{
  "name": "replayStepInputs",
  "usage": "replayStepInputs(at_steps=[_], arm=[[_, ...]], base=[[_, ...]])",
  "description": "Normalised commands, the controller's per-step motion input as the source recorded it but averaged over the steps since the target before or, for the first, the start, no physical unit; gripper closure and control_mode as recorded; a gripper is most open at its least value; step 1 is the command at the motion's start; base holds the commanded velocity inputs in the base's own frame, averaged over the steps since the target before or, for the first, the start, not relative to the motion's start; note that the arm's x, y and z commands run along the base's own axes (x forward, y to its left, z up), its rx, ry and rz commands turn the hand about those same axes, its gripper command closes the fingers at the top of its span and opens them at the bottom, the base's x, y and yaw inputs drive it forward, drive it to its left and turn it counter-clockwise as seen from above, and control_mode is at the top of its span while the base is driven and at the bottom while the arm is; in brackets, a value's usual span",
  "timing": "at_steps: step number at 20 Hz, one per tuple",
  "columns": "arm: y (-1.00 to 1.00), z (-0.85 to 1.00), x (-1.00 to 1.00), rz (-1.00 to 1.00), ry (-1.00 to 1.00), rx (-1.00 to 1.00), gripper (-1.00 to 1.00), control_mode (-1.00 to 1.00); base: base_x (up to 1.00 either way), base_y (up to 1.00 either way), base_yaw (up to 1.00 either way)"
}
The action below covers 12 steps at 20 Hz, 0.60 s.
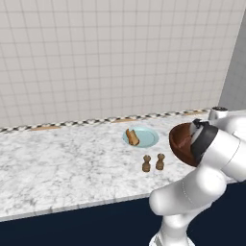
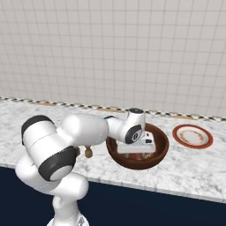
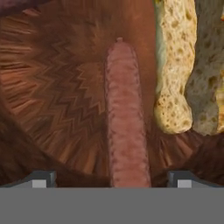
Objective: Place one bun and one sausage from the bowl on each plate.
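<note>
Two fingertips: small, dark, at the bottom of the hand view, set wide apart; gripper (image 3: 112, 179) spread fully, nothing clamped.
Gripper position: down inside the bowl (image 2: 161, 148), hand pointing at the bowl floor; fingertips on either side of the sausage, contact not discernible.
Sausage in bowl: sausage (image 3: 126, 127), reddish-brown, lying lengthwise on the wooden floor, running away from the gap between the tips.
Bun in bowl: bun (image 3: 175, 65), pale golden and porous, just beside the sausage, against the bowl wall; split halves side by side.
Bowl: dark brown wood, deep, zigzag grain inside; near the counter's front edge, between the two plates.
Red-rimmed plate: white plate (image 2: 192, 136) near the bowl, on its far side from the arm base in the right base view; apparently bare.
Blue plate: pale blue plate (image 1: 142, 137) on the bowl's other side, carrying a golden-tan bun (image 1: 132, 138) near one edge; darker strip alongside it, too small to identify.
Shakers: pair of small brown knobbed shakers (image 1: 153, 163) upright, just in front of the blue plate.
Counter: grey-white marble counter (image 1: 62, 168), tiled wall behind.
</note>
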Motion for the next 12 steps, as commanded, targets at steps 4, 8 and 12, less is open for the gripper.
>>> replayStepInputs(at_steps=[4,8,12], arm=[[-0.03,-0.21,0.10,0.01,-0.01,-0.16,-1.00,-1.00],[0.00,-0.60,-0.03,0.00,0.00,-0.08,-1.00,-1.00],[0.00,-0.38,-0.13,-0.03,0.00,0.00,1.00,-1.00]], base=[[0.00,0.00,0.00],[0.00,0.00,0.00],[0.00,0.00,0.00]])
